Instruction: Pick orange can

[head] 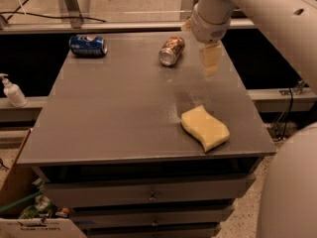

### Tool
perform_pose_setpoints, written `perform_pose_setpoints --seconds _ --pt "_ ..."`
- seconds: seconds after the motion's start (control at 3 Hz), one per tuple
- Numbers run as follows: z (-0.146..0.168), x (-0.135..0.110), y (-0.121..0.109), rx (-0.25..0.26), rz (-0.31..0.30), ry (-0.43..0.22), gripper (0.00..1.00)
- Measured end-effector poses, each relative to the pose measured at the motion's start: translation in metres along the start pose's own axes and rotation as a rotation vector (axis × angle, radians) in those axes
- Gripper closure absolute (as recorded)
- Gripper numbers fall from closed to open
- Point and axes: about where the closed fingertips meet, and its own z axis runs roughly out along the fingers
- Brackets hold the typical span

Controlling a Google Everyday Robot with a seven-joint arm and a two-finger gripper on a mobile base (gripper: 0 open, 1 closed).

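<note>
nearest us, under the front edge of the grey worktop (124, 113), we see a stack of drawers (148, 195), and at 8 o'clock from them the corner of a cardboard box (15, 182) with some clutter beside it. a broad pale part of the robot (292, 192) fills the 4 o'clock corner of the view.

on the worktop itself, a yellow sponge (205, 128) lies flat at about 4 o'clock from the centre, close to the front right corner. off the worktop, at 9 o'clock, a small white pump bottle (12, 90) stands upright on a lower ledge.

farther back, the gripper (210, 63) hangs at about 2 o'clock from the worktop's centre, over the right side, pointing down from the thick white arm (257, 14) that comes in from the 1 o'clock corner. we cannot tell how far the gripper is open; nothing appears to be held in it.

the orange can (171, 50) lies on its side at about 1 o'clock from the centre, near the back edge, with one silver end turned toward us. it sits at 10 o'clock from the gripper, near it but apart, with bare worktop between them.

the blue can (87, 45) also lies on its side, at 11 o'clock near the back left corner, well apart from the orange can.
</note>
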Motion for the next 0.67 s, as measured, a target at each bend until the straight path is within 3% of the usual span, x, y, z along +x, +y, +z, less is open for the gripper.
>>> perform_pose_setpoints --seconds 0.33,0.67 --pt "0.019 0.003 -0.029 0.012 -0.089 0.025 0.00" --pt "0.037 0.006 -0.050 0.052 -0.215 0.025 0.00"
